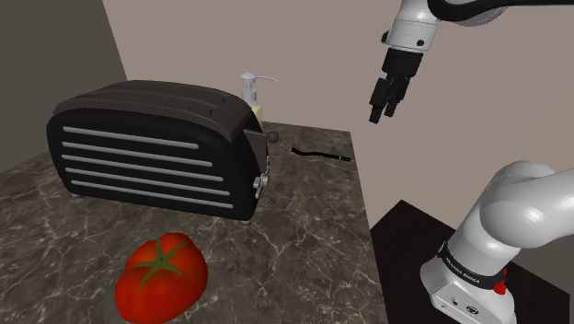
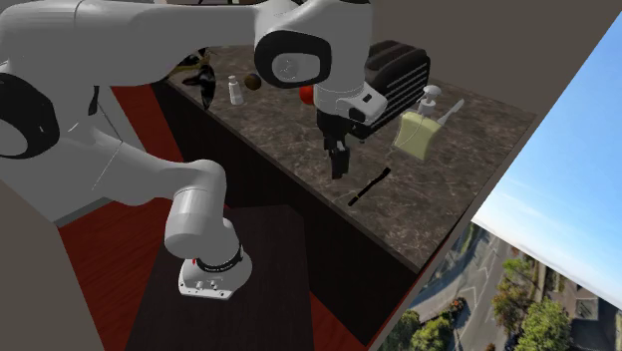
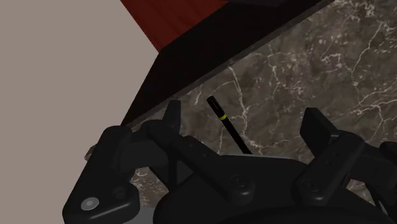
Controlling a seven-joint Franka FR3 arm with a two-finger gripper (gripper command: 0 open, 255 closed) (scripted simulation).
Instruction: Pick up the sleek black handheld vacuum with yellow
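1. Above the stand-side edge of the worktop (image 1: 313,239), the jaws hang wide apart and grip nothing, with open air around them.
2. Below them, seen between the two fingers (image 3: 318,127) in the wrist view, lies the handheld vacuum (image 1: 320,153). It is a thin black stick with a narrow yellow band near one end, flat on the dark veined stone close to that edge.
3. Bare stone surrounds it. The black toaster (image 1: 156,147) and the soap dispenser (image 1: 250,92) stand apart, to the shoulder view's left.
4. Nearest that camera sits a red tomato (image 1: 161,276), well apart from the vacuum.

Counter (image 1: 313,216) open around vacuum (image 1: 322,154) (toaster (image 1: 156,147) stands apart).
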